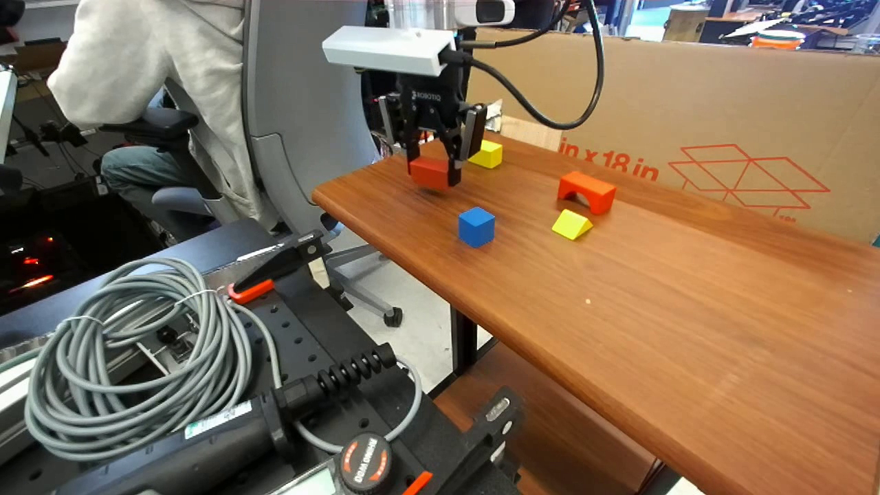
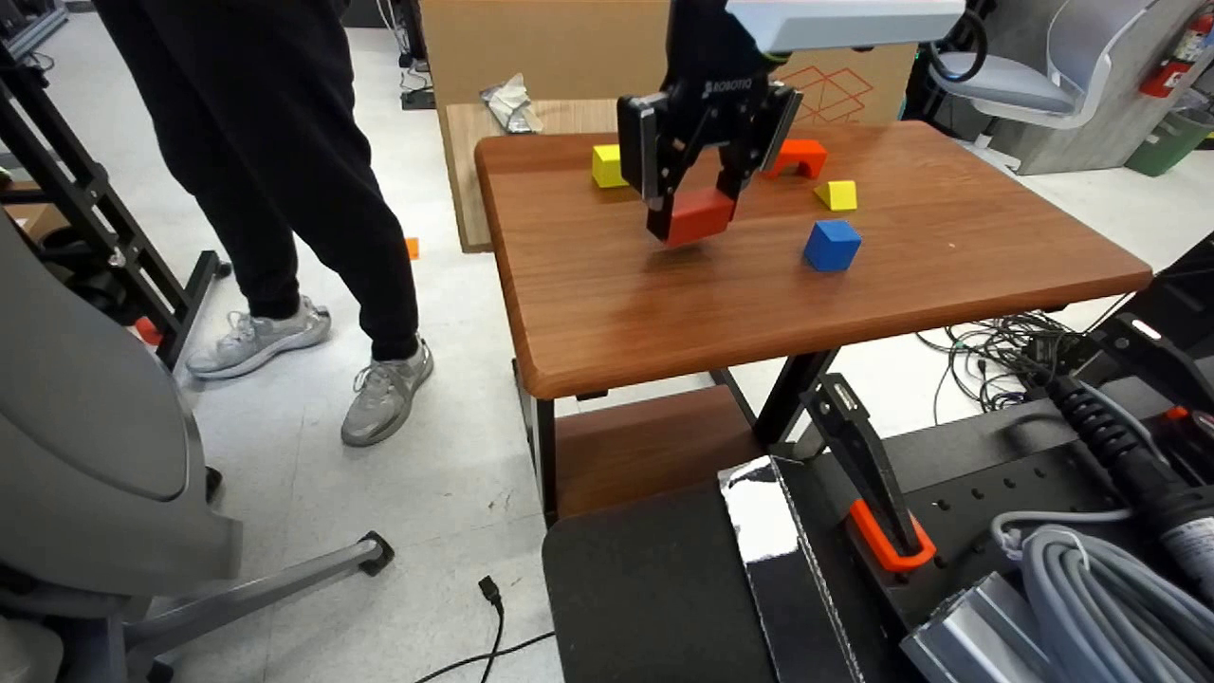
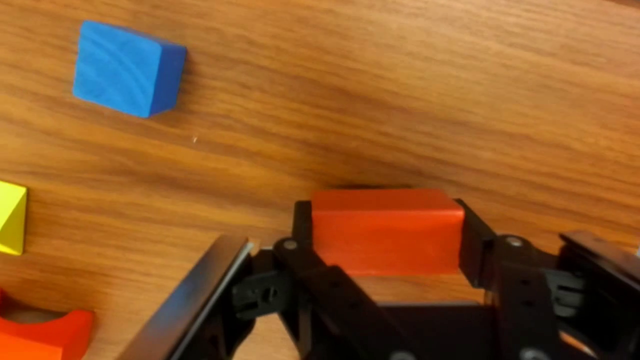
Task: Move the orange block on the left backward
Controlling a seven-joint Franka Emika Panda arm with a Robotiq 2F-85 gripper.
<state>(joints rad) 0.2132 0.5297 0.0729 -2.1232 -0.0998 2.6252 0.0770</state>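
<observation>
The pincer (image 2: 699,210) clamps the orange block (image 3: 387,240), while only the 2 exterior views show the yellow cube (image 1: 488,155).

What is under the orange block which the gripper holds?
Below the orange block, apparently lifted, is shadowed wooden tabletop. In the wrist view, the block covers the spot directly beneath.

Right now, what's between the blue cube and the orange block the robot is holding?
In the wrist view, wooden tabletop, bare but for a tiny pale speck, lies between the blue cube and the orange block clasped in the fingers.
</observation>
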